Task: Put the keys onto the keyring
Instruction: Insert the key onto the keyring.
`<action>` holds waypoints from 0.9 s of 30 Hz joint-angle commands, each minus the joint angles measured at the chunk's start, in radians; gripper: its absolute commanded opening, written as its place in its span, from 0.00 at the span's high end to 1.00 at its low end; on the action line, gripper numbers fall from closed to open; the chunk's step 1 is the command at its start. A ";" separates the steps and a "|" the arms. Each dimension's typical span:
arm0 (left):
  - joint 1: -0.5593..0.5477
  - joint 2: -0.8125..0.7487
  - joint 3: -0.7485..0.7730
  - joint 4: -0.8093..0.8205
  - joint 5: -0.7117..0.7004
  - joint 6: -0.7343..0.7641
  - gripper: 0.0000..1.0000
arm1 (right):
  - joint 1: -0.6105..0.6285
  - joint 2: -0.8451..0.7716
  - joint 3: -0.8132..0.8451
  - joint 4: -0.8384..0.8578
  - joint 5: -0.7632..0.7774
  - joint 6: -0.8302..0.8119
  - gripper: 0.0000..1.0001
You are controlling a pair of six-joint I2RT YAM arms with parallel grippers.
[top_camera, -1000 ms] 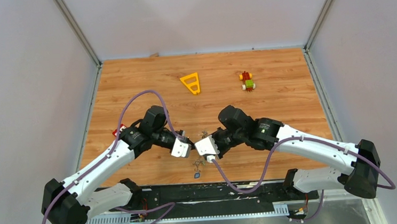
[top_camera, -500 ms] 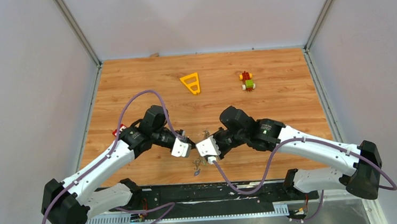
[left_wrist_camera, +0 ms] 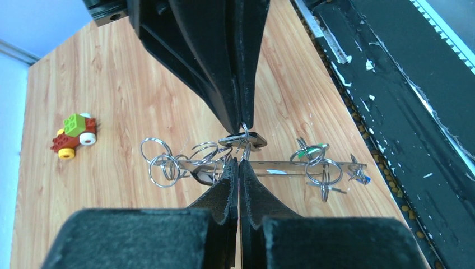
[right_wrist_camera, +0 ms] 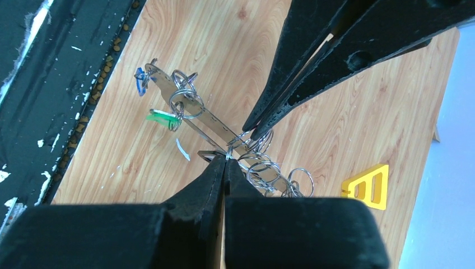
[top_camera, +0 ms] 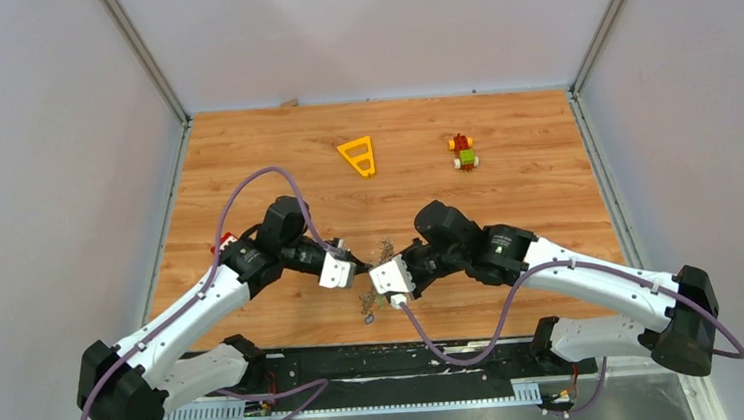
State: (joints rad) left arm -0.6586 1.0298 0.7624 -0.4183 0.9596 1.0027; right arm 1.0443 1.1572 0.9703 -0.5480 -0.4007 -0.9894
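Shows the left gripper point(left_wrist_camera: 239, 163) entering from the bottom edge of its wrist view, black jaws pressed flat together and clamped on the straight bar of the keyring point(left_wrist_camera: 291, 165). Shows the right gripper point(right_wrist_camera: 226, 158) entering from the top of that same view, tips almost touching the left ones. Likewise squeezed together, nipping a small wire ring, with the black-tagged key point(left_wrist_camera: 251, 140) just beneath. Places both pairs of tips near the centre of each wrist view, and low in the centre of the overhead view.

Keyring level across the middle of the left wrist view, from centre toward the right edge. In the right wrist view, slanting from upper left down to lower centre. Cannot tell whether lifted off the wood or resting on it.

Toward the bar's right end in the left wrist view, on small rings looped round it: green-tagged key point(left_wrist_camera: 310, 152), then blue-tagged key point(left_wrist_camera: 358, 176) at the very tip. At the bar's left end, a tangle of bare wire rings point(left_wrist_camera: 162, 162); unclear whether threaded on.

Beyond, light wooden table point(top_camera: 244, 160). Toy block car point(top_camera: 463, 153), red, green and yellow, upper right of centre in the overhead view. Yellow triangle frame point(top_camera: 358, 157) to its left, both well apart from the grippers. Black strip point(left_wrist_camera: 392, 95) along the upper right of the left wrist view.
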 commanded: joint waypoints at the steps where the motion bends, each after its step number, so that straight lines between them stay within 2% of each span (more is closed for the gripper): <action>1: 0.032 -0.024 -0.011 0.156 0.040 -0.098 1.00 | 0.009 -0.020 -0.024 0.058 0.036 0.023 0.99; 12: 0.061 0.010 -0.063 0.376 0.073 -0.312 1.00 | 0.010 -0.017 -0.036 0.151 0.148 0.104 0.93; 22: 0.115 0.012 -0.126 0.665 0.081 -0.581 1.00 | 0.008 -0.046 -0.048 0.197 0.239 0.119 0.74; 27: 0.128 0.014 -0.138 0.723 0.086 -0.635 1.00 | 0.007 -0.055 -0.050 0.204 0.272 0.117 0.74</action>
State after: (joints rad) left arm -0.5415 1.0489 0.6235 0.1524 1.0180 0.4648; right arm 1.0447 1.1320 0.9279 -0.3946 -0.1661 -0.8909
